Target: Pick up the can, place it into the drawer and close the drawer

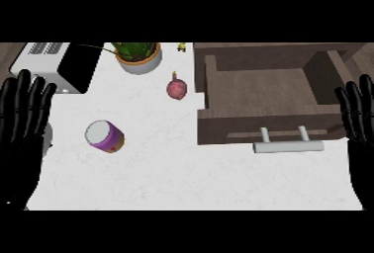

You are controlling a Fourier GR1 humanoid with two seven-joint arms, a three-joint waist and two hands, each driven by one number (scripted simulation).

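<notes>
Counter (190, 183): white, lightly mottled, running from the left edge of the view across to the right.

Drawer (263, 94): dark wood, pulled open at upper right, its interior bare wood. Front panel faces the near side. A pale bar handle (288, 146) on two posts projects from that panel over the counter.

Can (104, 136): stands on the counter at left of centre, well apart from the drawer. White top, purple side with an orange band low down. It appears slightly tilted.

Other items: a reddish-purple fruit (177, 89) with a small stem lies just left of the drawer. A potted plant (139, 58) in a white pot stands at the rear. A toaster (55, 64), white and black with a vented top, occupies the rear left corner. A small yellow item (180, 47) at the rear edge cannot be identified.

Left hand (23, 111): at the left edge, fingers straight and spread, pointing up, holding nothing.

Right hand (358, 113): at the right edge beside the drawer, fingers straight, pointing up, holding nothing.
</notes>
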